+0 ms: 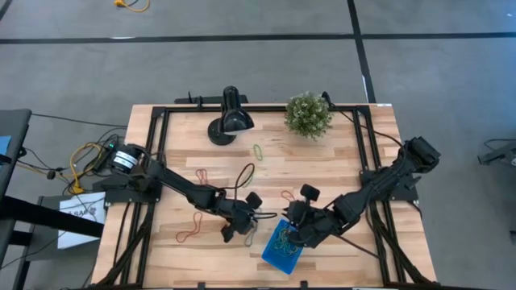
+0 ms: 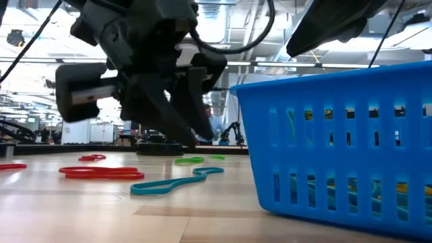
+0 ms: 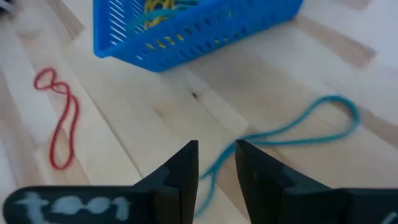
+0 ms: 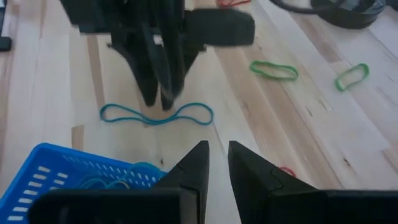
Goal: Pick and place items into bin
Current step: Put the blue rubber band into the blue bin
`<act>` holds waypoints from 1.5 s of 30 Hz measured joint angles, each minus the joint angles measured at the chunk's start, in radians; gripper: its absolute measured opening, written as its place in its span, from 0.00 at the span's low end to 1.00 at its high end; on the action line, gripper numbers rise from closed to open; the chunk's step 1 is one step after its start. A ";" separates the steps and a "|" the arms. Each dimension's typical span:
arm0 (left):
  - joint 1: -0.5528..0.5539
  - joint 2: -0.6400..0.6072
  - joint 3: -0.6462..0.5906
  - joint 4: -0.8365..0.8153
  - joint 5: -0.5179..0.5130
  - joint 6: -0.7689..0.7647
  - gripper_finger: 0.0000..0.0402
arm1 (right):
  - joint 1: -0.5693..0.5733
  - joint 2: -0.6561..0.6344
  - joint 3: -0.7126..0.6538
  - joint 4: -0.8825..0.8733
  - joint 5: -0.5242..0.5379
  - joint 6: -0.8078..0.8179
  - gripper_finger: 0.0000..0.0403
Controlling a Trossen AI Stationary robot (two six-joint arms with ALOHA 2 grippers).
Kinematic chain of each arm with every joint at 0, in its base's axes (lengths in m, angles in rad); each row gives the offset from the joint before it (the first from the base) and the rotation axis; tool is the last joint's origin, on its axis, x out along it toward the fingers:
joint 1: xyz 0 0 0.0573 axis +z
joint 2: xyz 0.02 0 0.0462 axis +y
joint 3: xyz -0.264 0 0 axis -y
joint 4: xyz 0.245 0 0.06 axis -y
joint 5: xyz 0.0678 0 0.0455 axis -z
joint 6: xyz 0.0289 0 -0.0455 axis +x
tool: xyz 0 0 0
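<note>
Beside the blue bin [image 3: 186, 28], limp teal band [image 3: 292, 127], left gripper [image 3: 216, 163] fingers slightly apart.

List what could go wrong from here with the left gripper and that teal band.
1. The left gripper stands over the teal band with narrowly parted fingers; the band lies flat on the table, so they may close without catching it.
2. The right gripper hovers close by at the bin; the arms might collide.
3. A limp band may snag on the bin's rim and fall outside.
</note>
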 joint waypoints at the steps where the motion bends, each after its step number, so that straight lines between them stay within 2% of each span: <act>1: 0.001 0.007 0.000 0.002 0.000 0.009 0.24 | -0.002 0.000 0.000 0.000 0.000 0.000 0.13; 7: 0.018 0.060 0.022 -0.005 0.021 0.015 0.24 | -0.002 0.000 0.000 -0.007 0.001 0.001 0.13; 14: 0.064 0.068 0.055 -0.046 0.126 0.001 0.24 | -0.002 0.000 0.000 -0.006 0.001 0.002 0.13; 18: 0.092 0.082 0.076 -0.086 0.252 -0.029 0.24 | -0.001 0.000 0.000 -0.011 -0.002 0.001 0.13; 20: 0.095 0.100 0.076 -0.091 0.279 -0.029 0.23 | -0.001 0.001 -0.002 -0.012 -0.007 0.001 0.13; 31: 0.094 0.133 0.127 -0.097 0.206 0.007 0.17 | -0.001 0.001 -0.002 -0.018 -0.006 0.001 0.13; 45: 0.092 0.133 0.158 -0.182 0.179 0.035 0.17 | -0.002 0.000 -0.001 -0.013 -0.003 0.001 0.13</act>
